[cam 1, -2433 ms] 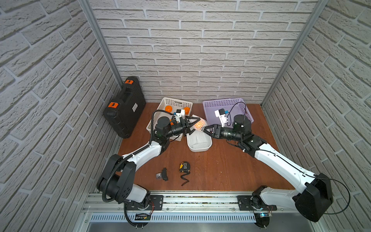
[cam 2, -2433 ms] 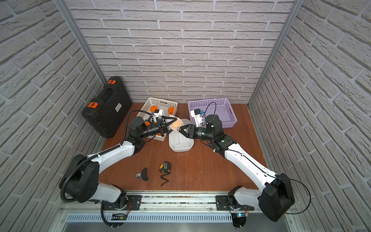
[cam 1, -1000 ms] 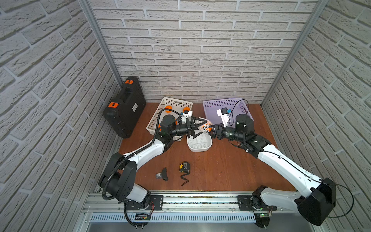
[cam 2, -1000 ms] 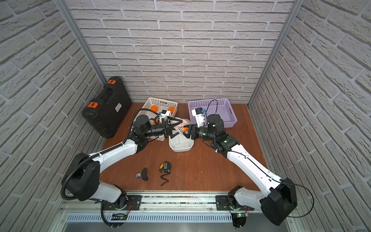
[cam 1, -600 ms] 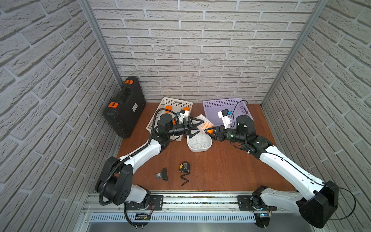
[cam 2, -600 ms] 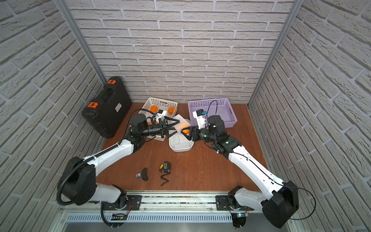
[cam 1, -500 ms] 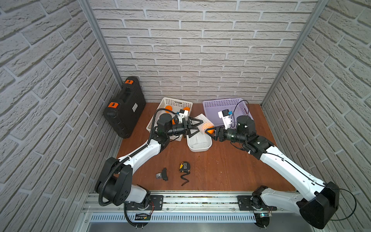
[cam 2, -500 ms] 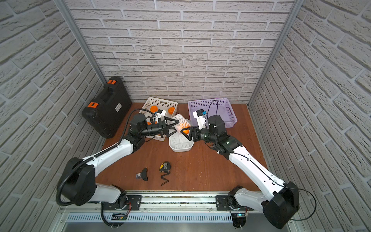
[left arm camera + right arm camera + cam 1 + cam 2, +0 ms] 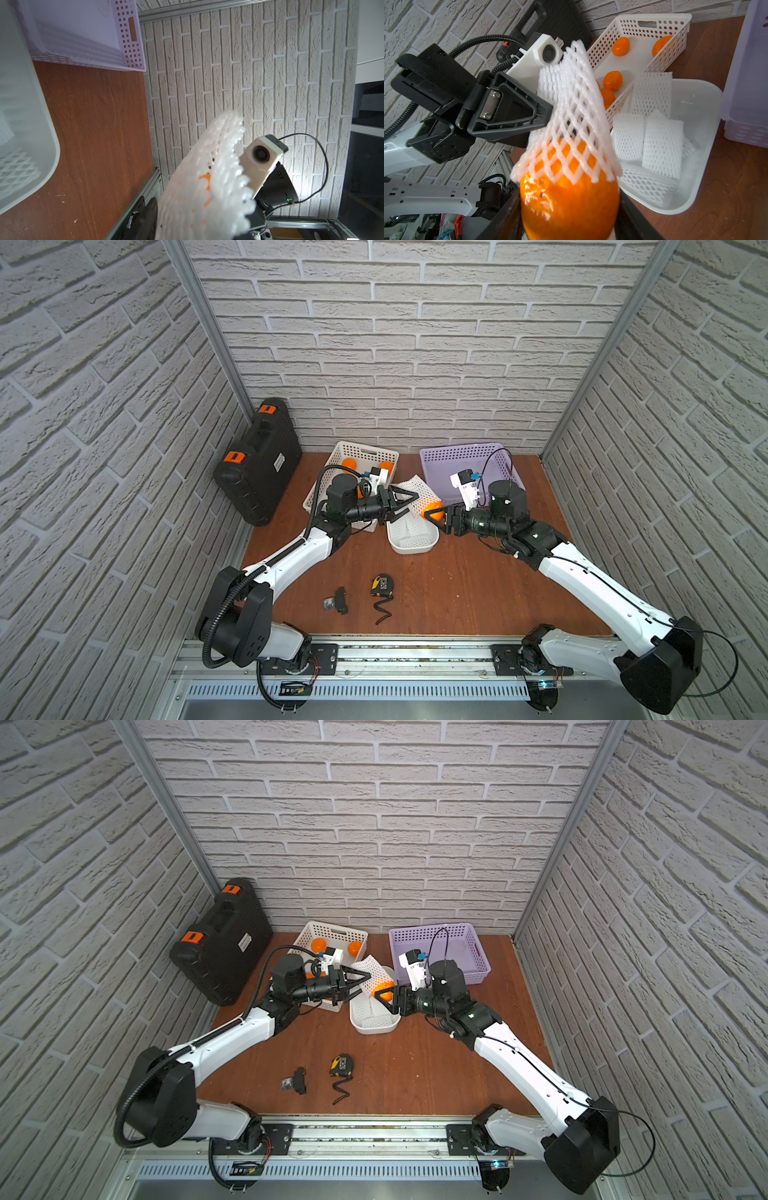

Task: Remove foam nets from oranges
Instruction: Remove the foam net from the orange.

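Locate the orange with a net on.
In both top views the orange sits in the right gripper above the far end of the white tub, facing the left gripper.

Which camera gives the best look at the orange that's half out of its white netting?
The right wrist view: the orange fills the foreground, with the net covering only its far end. Both top views show the orange small. In the left wrist view the net hides all but orange specks.

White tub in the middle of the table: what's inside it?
The white tub holds several loose foam nets, lying flat and overlapping. The floor under the nets is covered, so anything beneath cannot be seen.
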Motion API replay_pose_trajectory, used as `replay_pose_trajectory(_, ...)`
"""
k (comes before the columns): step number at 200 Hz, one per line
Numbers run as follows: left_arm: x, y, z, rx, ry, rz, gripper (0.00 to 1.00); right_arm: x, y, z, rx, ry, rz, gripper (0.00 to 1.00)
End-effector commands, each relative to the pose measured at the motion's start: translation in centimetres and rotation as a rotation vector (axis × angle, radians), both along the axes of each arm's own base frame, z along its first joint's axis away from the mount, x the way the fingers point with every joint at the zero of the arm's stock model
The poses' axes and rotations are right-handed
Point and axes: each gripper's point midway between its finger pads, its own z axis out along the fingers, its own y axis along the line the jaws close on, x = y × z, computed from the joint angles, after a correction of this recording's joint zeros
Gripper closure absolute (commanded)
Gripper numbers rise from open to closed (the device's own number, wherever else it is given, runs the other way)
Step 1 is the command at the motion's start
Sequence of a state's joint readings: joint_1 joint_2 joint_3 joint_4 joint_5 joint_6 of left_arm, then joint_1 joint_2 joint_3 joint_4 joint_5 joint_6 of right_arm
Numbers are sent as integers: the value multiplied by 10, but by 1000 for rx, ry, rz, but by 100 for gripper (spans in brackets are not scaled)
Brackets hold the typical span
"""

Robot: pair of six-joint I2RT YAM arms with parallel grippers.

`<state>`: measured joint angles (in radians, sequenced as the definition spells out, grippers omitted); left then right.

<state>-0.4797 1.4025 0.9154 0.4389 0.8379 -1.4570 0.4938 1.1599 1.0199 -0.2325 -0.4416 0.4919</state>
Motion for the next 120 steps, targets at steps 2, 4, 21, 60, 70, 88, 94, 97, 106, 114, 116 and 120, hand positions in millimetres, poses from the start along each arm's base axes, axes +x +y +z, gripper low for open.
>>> replay_pose_trajectory(2, 6, 8, 18, -3, -70, 43, 58, -8, -3, 5, 0, -34, 15, 50)
replay_pose_trajectory(4, 7, 9, 18, -2, -70, 45, 58, -9, -3, 5, -1, -34, 15, 50)
replay_pose_trajectory(21, 12, 13, 14, 8, -59, 72, 60, -12, -4, 5, -3, -36, 18, 50)
replay_pose_trajectory(60, 20, 22, 9, 31, -55, 107, 64, -24, -13, 12, -3, -54, 11, 50)
replay_pose_trajectory(70, 22, 24, 8, 45, -57, 116, 64, -28, -17, 14, -11, -61, 0, 50)
replay_pose_trajectory(88, 26, 28, -11, 147, -41, 136, 65, -34, -25, 18, -29, -80, -19, 49)
replay_pose_trajectory(94, 26, 29, -19, 208, -41, 136, 66, -36, -29, 19, -38, -86, -27, 49)
replay_pose_trajectory(97, 26, 30, -23, 236, -39, 136, 66, -36, -30, 19, -42, -87, -31, 49)
replay_pose_trajectory(106, 25, 31, -33, 306, -49, 130, 66, -38, -35, 20, -58, -96, -45, 49)
replay_pose_trajectory(114, 25, 31, -42, 355, -46, 124, 67, -40, -39, 20, -70, -102, -58, 49)
replay_pose_trajectory(116, 26, 31, -45, 366, -42, 124, 67, -40, -40, 20, -72, -105, -59, 49)
replay_pose_trajectory(120, 26, 31, -50, 385, -37, 121, 68, -41, -42, 20, -77, -109, -66, 49)
